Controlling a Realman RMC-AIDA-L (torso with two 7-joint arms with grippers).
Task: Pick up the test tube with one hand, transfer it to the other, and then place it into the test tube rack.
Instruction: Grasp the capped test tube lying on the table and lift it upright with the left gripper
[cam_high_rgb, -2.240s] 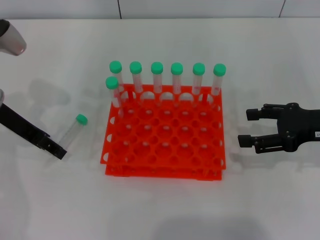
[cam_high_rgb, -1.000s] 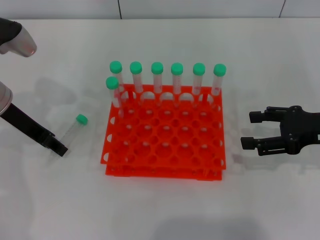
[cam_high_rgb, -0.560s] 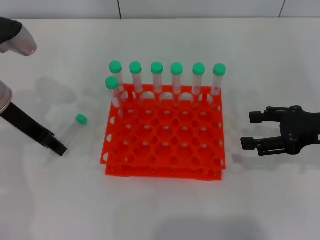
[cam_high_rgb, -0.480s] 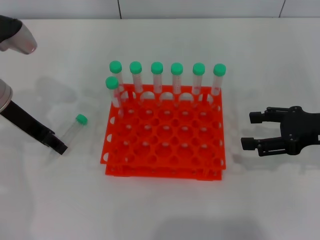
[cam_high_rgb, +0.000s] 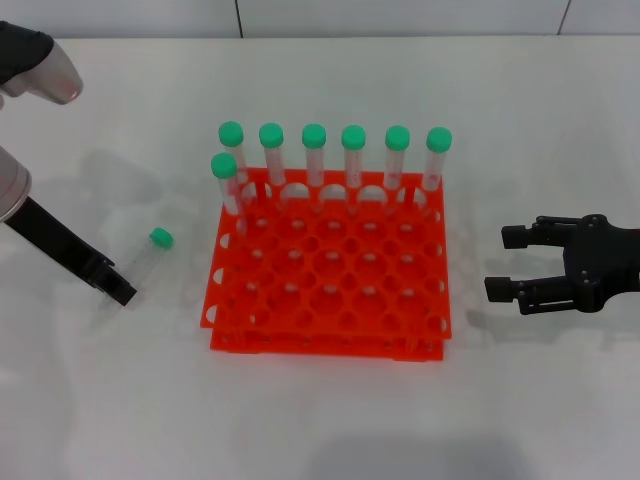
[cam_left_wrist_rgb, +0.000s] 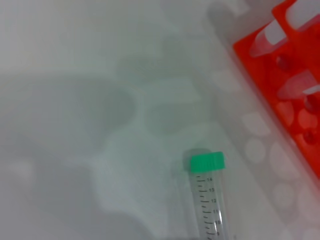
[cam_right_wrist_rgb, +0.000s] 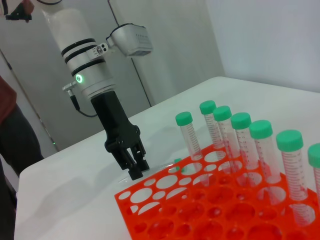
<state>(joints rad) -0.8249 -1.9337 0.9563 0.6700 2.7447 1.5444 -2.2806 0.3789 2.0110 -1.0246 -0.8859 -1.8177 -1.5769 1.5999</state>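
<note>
Both tools (cam_high_rgb: 118, 290) (cam_high_rgb: 508, 262) marginally shifted since.

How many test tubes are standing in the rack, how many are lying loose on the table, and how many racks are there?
Test tubes standing in the test tube rack: 7
Test tube lying loose on the table, near the left gripper: 1
Racks: 1
Total: 9 things (8 tubes, 1 rack)

the left arm (cam_right_wrist_rgb: 89, 60) is a glossy white cylinder banded with black rings and a small green light, ending in a slim black left gripper (cam_right_wrist_rgb: 134, 167). the right gripper (cam_high_rgb: 515, 262) is matte black, with linked two-bar fingers.
</note>
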